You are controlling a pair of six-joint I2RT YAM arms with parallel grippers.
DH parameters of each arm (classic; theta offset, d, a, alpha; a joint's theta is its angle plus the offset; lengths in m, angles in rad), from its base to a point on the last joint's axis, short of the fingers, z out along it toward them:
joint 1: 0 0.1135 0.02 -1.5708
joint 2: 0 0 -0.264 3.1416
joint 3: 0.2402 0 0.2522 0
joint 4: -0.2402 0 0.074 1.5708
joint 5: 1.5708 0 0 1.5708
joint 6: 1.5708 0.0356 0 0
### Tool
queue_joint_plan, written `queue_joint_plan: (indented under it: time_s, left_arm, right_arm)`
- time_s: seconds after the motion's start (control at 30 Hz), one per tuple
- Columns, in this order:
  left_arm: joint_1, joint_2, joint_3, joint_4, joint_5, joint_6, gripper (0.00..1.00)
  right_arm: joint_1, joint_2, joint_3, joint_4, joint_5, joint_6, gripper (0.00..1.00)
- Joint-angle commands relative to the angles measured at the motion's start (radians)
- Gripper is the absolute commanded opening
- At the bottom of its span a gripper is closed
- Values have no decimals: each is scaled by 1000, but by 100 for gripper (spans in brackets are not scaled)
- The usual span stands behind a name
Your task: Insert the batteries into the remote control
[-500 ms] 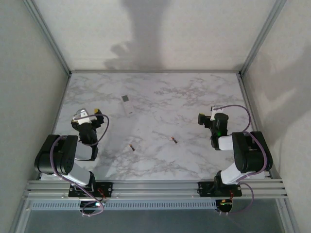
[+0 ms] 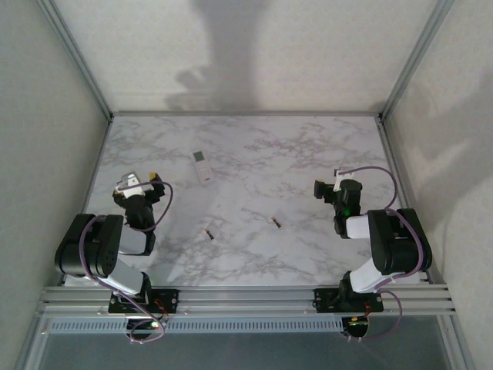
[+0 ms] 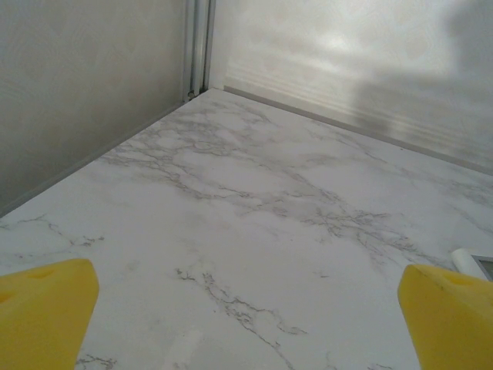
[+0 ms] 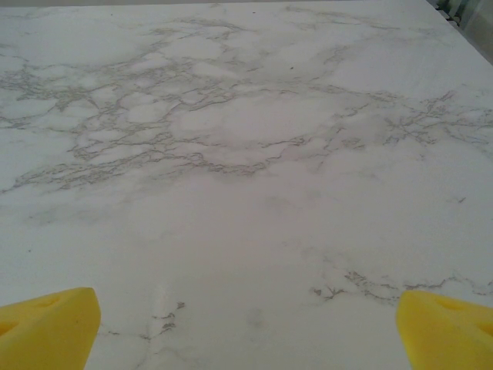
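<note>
My left pincer (image 2: 139, 180) is spread wide and pinches nothing. In its wrist view the two yellow pads (image 3: 46, 310) sit at the bottom corners with bare marble table (image 3: 231, 193) between them. The remote control (image 2: 202, 166) lies flat on the table, ahead of this pincer and off to its right, apart from it. From the wrist, just one white corner of it (image 3: 473, 264) peeks in above my right-hand pad.

My right pincer (image 2: 327, 182) is spread just as wide, and nothing sits between its yellow pads (image 4: 48, 327) but veined marble. The remote lies well away to its left, much nearer my left pincer.

The batteries lie apart from each other on the table, in the stretch between my two pincers and further back toward my bases than either one. One battery (image 2: 209, 234) lies behind and to the right of my left pincer. The other battery (image 2: 275, 222) lies behind and to the left of my right pincer. Neither pincer touches a battery.
</note>
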Motion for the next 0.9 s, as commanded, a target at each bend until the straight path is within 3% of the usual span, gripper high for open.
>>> queue_joint_plan:
  time_s: [0.0, 0.5, 0.6, 0.73, 0.8, 0.87]
  left_arm:
    - [6, 0, 12, 35, 13, 9, 100]
    - [12, -25, 29, -1, 35, 10, 99]
    - [12, -125, 206, -396, -29, -14, 100]
    - [23, -178, 464, -777, -122, -71, 99]
    - [32, -187, 590, -944, -155, -173, 100]
    - [58, -179, 724, -1143, -97, -291, 99]
  right_arm:
    - [-5, -5, 16, 23, -17, 6, 99]
    - [-5, -7, 13, 29, -14, 4, 99]
    - [-2, -61, 18, -14, 15, 13, 99]
    - [-1, -250, 100, -276, 88, 55, 99]
    - [0, -334, 132, -379, 79, 106, 99]
    - [0, -412, 143, -425, 27, 156, 99]
